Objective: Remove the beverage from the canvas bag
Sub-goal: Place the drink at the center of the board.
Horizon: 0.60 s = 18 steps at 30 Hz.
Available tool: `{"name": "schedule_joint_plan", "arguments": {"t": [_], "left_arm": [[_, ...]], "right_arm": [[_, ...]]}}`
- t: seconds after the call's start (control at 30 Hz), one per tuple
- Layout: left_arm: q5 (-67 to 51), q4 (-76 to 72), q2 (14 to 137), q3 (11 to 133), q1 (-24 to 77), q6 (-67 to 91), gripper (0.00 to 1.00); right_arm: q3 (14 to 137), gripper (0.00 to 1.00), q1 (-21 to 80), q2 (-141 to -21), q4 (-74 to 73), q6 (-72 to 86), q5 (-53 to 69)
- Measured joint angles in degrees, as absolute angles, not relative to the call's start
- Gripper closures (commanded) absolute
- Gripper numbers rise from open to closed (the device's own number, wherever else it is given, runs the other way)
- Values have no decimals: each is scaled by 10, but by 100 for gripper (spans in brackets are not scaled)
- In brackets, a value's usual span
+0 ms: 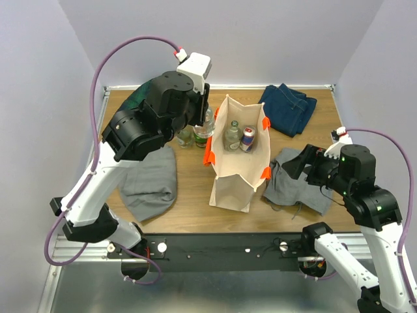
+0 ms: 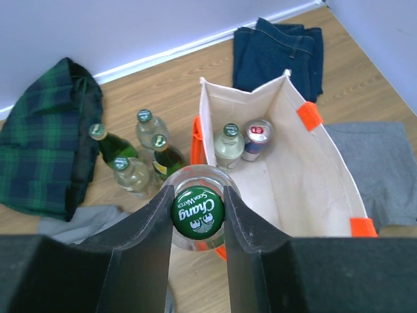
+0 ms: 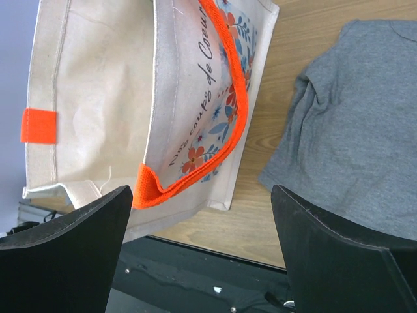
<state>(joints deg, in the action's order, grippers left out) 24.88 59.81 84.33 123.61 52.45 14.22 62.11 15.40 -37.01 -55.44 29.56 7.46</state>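
Note:
The beige canvas bag (image 1: pixel 238 156) with orange handles stands upright mid-table, open at the top. Inside it are a clear green-capped bottle (image 1: pixel 232 135) and a red-and-silver can (image 1: pixel 247 138). Both also show in the left wrist view, the bottle (image 2: pixel 229 145) and the can (image 2: pixel 257 138). My left gripper (image 2: pixel 199 189) is shut on the neck of a clear Chang soda water bottle (image 2: pixel 197 212). It holds that bottle (image 1: pixel 207 127) just outside the bag's left wall (image 2: pixel 208 124). My right gripper (image 3: pixel 202 202) is open and empty, right of the bag (image 3: pixel 98 98) near an orange handle (image 3: pixel 228 98).
Several bottles (image 2: pixel 133 153) stand on the table left of the bag. A plaid cloth (image 2: pixel 45 143) lies far left and folded jeans (image 1: pixel 288 107) lie at the back right. Grey cloths lie at the front left (image 1: pixel 153 179) and under the right gripper (image 1: pixel 296 186).

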Motion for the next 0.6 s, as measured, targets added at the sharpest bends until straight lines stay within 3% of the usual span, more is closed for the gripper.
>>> {"name": "schedule_joint_plan", "arguments": {"t": [0.27, 0.6], "left_arm": [[302, 593, 819, 1191, 505, 141, 100], [296, 562, 798, 1042, 423, 150, 100]], "right_arm": [[620, 4, 154, -378, -549, 296, 83], [618, 4, 154, -374, -549, 300, 84]]}}
